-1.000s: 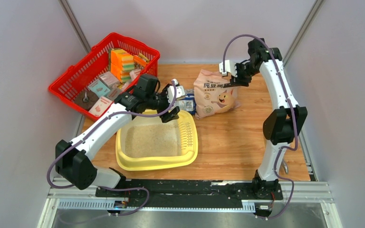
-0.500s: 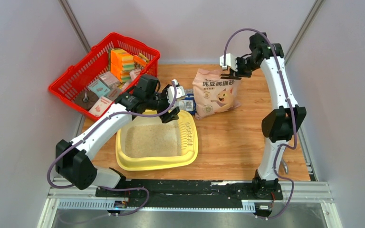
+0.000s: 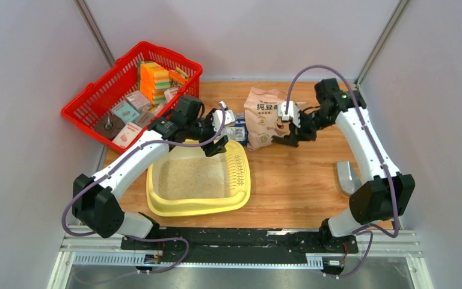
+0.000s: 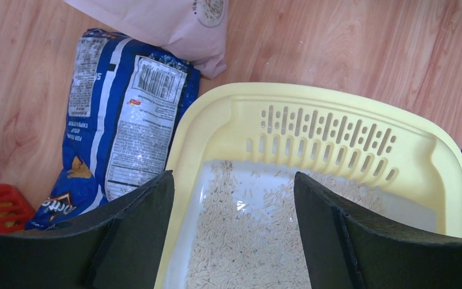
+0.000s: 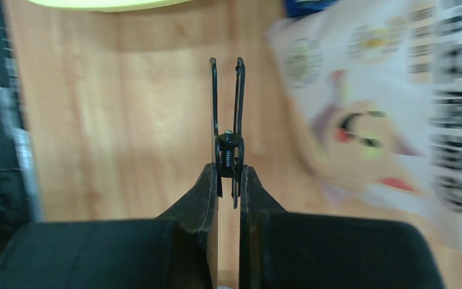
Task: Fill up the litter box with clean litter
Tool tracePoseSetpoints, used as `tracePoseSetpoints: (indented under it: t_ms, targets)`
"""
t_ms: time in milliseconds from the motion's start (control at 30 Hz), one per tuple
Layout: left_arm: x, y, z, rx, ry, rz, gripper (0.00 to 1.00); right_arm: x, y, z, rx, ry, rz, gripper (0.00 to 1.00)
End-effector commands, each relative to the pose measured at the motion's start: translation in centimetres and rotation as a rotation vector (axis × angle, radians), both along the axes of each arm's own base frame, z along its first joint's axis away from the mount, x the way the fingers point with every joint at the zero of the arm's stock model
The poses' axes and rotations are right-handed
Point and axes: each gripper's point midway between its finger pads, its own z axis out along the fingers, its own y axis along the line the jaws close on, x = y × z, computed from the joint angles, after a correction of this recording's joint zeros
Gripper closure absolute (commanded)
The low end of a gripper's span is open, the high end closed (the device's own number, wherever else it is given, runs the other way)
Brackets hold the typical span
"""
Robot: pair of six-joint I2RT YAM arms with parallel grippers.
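The pale-yellow litter box (image 3: 241, 197) lies left of centre, its floor covered with clean litter (image 3: 192, 177), pale beige granules. My left gripper (image 3: 219, 137) is open and empty above the box's far rim, and its wrist view shows the slotted rim (image 4: 337, 99) and the litter (image 4: 246, 241) between the fingers. The tan litter bag (image 3: 263, 117) stands behind the box. My right gripper (image 3: 290, 130) hangs well above the table beside the bag's right side. It is shut on a black spring clip (image 5: 227, 120), with the blurred bag (image 5: 385, 102) on the right.
A blue-and-white printed bag (image 3: 237, 129) lies between the box and the tan bag, and also shows in the left wrist view (image 4: 120, 126). A red mesh basket (image 3: 90, 102) of packets stands at the back left. A grey object (image 3: 348, 176) lies by the right edge.
My right arm has swung level from the tan bag's top to its right side, carrying the clip. The left arm has hardly moved.
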Motion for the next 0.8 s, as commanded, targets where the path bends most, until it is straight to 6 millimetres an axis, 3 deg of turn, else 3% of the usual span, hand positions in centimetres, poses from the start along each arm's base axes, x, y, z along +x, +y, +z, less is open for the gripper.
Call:
tracePoseSetpoints:
  t_ms: [0, 300, 533, 633, 767]
  targets:
    - [0.2, -0.3, 0.1, -0.015, 0.004, 0.016, 0.2, -6.1, 1.0, -5.6, 0.063, 0.388, -0.089, 1.0]
    - [0.2, 0.2, -0.1, 0.009, -0.007, 0.021, 0.2, -9.4, 0.1, -13.9, -0.052, 0.795, -0.092, 0.95]
    - [0.4, 0.7, -0.3, 0.036, -0.025, 0.028, 0.19, -8.5, 0.3, -16.9, -0.065, 0.873, -0.269, 0.94]
    - [0.5, 0.7, -0.4, 0.042, -0.03, 0.027, 0.2, -7.9, 0.0, -17.6, -0.044, 0.894, -0.364, 0.86]
    - [0.7, 0.6, -0.5, 0.038, -0.028, 0.029, 0.2, -7.5, -0.7, -18.4, -0.03, 0.91, -0.458, 0.62]
